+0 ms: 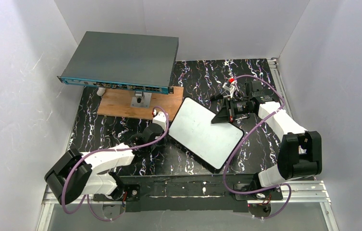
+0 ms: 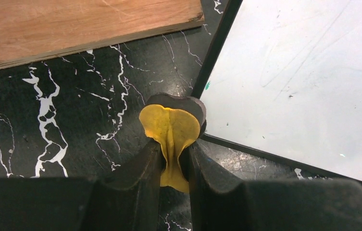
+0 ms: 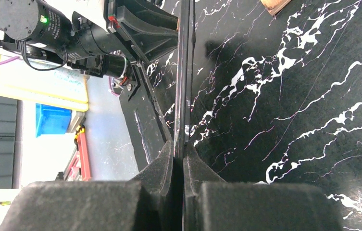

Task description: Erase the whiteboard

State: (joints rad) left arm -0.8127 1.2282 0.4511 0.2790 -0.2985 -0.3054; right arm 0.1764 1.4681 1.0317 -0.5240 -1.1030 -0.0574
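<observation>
Pretty much done I'd say. The whiteboard (image 1: 203,132), mid-worktop (image 1: 116,132), looks wiped, with just faint green smudges left to clear. The right pincer (image 3: 179,154) is clamped on its edge, and the left pincer (image 2: 174,154) squeezes a yellow eraser pad (image 2: 171,122) at its corner.

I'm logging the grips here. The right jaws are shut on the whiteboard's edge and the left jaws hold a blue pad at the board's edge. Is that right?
Not blue: the left wrist view shows that the pad in the left jaws is yellow with a dark backing. The rest stands: the right jaws are shut on the edge of the whiteboard, and the pad is at its edge.
</observation>
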